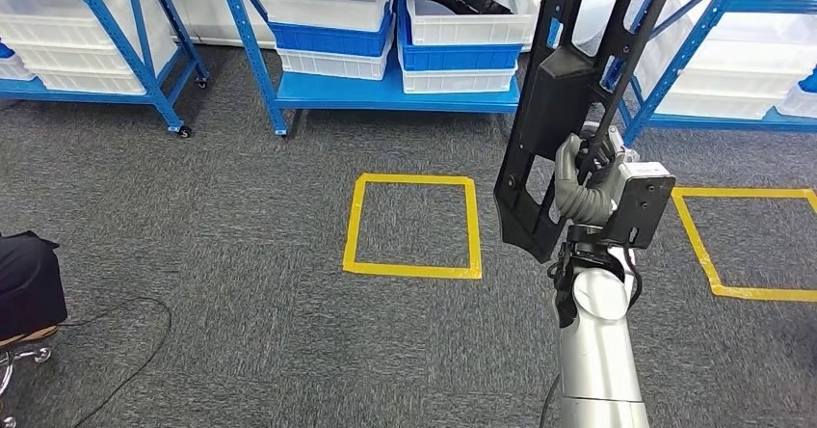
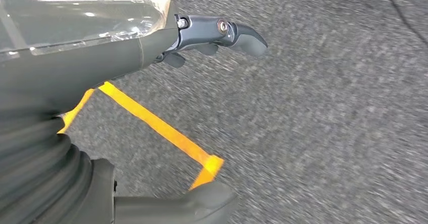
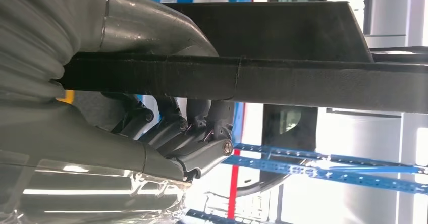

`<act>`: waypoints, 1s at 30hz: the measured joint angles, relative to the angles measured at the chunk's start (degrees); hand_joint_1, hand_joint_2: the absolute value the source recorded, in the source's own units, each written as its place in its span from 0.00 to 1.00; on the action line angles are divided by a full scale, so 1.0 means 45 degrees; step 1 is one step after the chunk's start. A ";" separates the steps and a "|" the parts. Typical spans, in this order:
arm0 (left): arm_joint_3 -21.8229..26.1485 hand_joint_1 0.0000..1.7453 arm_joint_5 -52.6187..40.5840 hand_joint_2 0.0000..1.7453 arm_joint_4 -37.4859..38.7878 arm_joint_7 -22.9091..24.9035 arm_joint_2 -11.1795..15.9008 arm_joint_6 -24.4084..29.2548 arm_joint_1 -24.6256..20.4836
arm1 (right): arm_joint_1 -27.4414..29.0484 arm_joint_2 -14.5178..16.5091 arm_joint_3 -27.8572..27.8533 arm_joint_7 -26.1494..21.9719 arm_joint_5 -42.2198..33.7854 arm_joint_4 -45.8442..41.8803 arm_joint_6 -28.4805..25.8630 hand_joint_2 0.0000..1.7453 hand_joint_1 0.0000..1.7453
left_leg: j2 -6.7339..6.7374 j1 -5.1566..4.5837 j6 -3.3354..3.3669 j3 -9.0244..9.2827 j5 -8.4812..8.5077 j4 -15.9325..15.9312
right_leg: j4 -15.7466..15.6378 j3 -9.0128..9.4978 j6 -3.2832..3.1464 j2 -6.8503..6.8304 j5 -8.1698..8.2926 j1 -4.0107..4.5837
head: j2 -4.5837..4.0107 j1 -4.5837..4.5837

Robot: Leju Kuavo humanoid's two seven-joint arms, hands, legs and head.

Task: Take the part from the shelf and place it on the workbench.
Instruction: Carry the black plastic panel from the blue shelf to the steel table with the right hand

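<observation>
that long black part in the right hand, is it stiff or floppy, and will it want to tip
Probably stiff: the black part stands straight above the right hand with no sag. Its open cutouts suggest it is fairly light for its length. Gripped near its lower end, with most of it overhead, it may lever in the fingers and tilt if the arm swings.

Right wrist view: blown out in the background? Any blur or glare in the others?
Right wrist view: yes, the backdrop behind the black part is overexposed white, the right hand dim. Left wrist view: carpet motion-smeared, glare streaks on the left hand cover. Head view: sharp, evenly lit, soft shadows under the blue shelf.
</observation>
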 joint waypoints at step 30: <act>-0.0172 0.00 -0.0801 1.00 0.0000 0.0040 0.0137 -0.0220 0.0099 | -0.0003 -0.0540 -0.0418 0.0225 0.0168 0.0148 -0.0311 1.00 1.00 | -0.0082 0.0023 0.0028 0.1086 -0.0726 -0.0275 | -0.0437 -0.0285 -0.0233 0.0027 -0.0601 0.0029 | 0.0000 -0.0006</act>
